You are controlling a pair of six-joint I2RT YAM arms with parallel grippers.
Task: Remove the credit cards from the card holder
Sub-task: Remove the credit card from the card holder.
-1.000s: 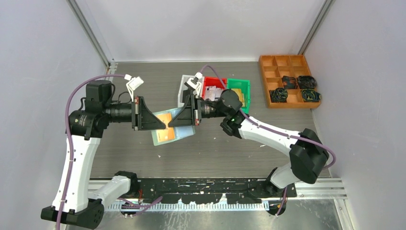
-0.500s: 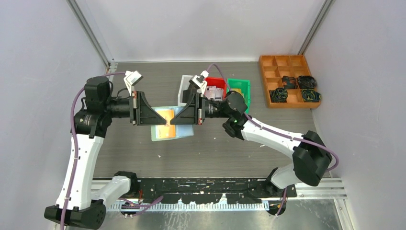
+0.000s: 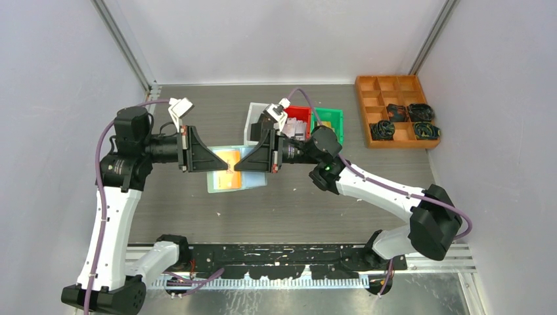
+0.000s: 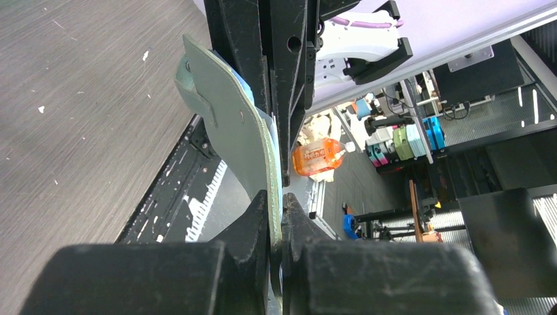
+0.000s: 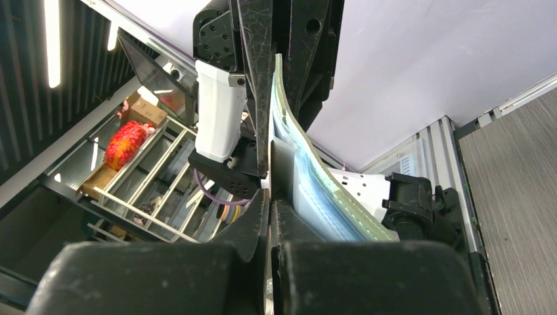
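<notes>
Overhead view from behind; wrist views close, opposed, sharing the card holder [image 4: 230, 131].

The left arm [image 3: 108, 223] stands upright from its base, and its forearm is bent level and points right. The right arm [image 3: 378, 190] stretches low and leftward from its base, its wrist level and pointing left. The two hands meet tip to tip above the middle of the desk [image 3: 295, 203]. The left hand [image 3: 226, 168] has its fingers [image 4: 259, 213] pressed together on the holder [image 4: 230, 125]. The right hand [image 3: 236, 168] is likewise pinched tight on a thin layer of the holder.
</notes>
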